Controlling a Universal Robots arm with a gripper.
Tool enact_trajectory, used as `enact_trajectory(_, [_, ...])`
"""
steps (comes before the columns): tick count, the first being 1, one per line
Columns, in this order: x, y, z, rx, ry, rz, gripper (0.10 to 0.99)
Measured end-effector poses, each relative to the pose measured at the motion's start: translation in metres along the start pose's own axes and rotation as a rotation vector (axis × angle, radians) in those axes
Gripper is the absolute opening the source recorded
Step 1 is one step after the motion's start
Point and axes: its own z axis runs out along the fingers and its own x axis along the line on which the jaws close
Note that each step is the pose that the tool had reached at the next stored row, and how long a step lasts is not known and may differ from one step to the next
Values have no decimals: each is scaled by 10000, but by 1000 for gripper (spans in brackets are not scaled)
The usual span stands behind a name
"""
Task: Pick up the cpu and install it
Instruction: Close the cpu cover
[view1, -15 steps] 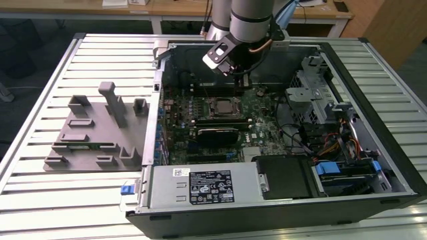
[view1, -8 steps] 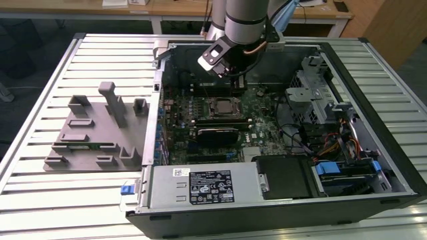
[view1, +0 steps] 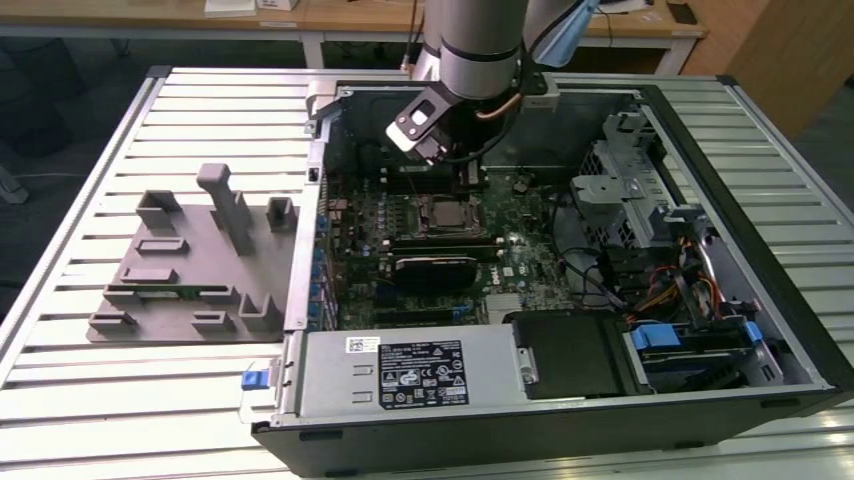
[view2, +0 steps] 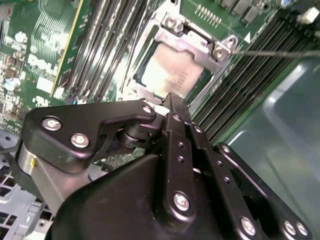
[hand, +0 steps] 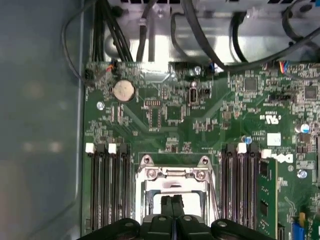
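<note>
The open computer case (view1: 781, 300) lies on the slatted tabletop (view1: 200, 120), with a grey fixture block (view1: 187, 270) beside it on the exterior view's left. The arm reaches into the case, and the pincer (view1: 465, 172) hangs over the motherboard (view1: 521, 235) just above the socket. In both wrist views the pincer (hand: 172, 205) (view2: 171, 100) has its fingers closed together, with nothing visible between them. The cpu (view2: 170, 75) sits flat inside the metal socket frame (view2: 195, 42), directly below the fingertips. Memory slots (hand: 107, 190) flank the socket frame (hand: 172, 174).
</note>
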Motion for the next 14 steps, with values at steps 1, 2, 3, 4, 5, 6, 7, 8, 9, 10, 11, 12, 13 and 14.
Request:
enact_trajectory(1, [-2,-18,7,0,0,0,106])
enact_trajectory(2, [-3,-36,12,1,-1,1,106])
enact_trajectory(3, [-4,-54,16,0,-1,0,106])
enact_trajectory(4, [-4,-70,18,0,-1,1,106])
enact_trajectory(5, [-3,-76,19,-1,1,0,106])
enact_trajectory(6, [-3,-77,19,0,-1,0,106])
enact_trajectory(7, [-3,-77,18,0,-1,-1,106])
enact_trajectory(8, [-3,-77,19,0,0,-1,106])
enact_trajectory(9, [-3,-78,19,0,0,-1,106])
enact_trajectory(10, [-3,-78,19,0,0,0,106])
enact_trajectory(11, [-3,-78,19,0,0,-12,106])
enact_trajectory(12, [-3,-79,19,2,1,-52,106])
enact_trajectory(13, [-3,-79,19,4,3,-132,106])
enact_trajectory(14, [-3,-79,19,7,6,-220,106])
